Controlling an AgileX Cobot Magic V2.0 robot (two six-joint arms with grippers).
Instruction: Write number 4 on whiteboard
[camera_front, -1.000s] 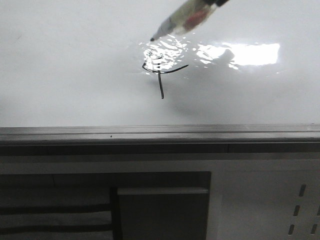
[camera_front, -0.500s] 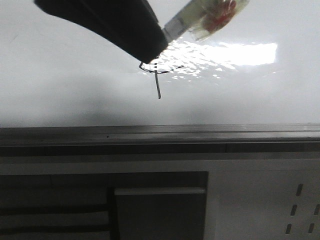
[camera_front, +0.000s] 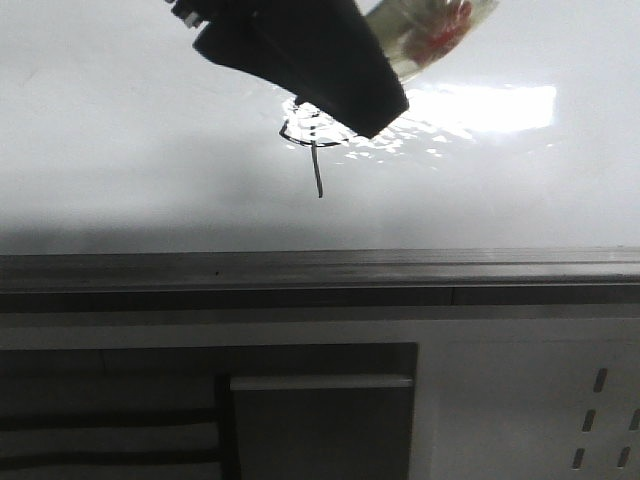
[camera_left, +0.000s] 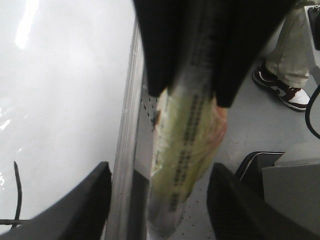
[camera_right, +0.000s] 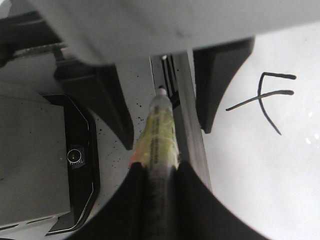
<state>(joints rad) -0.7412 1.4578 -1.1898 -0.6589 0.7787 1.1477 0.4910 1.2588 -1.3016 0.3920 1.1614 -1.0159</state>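
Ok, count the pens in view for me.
1. The pen is gripped in the right hand, its tip between the open fingers of the left hand, by the whiteboard's edge. No other shows, though the hands could hide one.

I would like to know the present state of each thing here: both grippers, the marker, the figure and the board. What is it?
left gripper: open, fingers on either side of the marker, not closed on it
right gripper: shut on the marker
marker: held, tip bare, off the board
number 4: drawn in thin dark strokes
whiteboard: marked with the figure, with glare beside it
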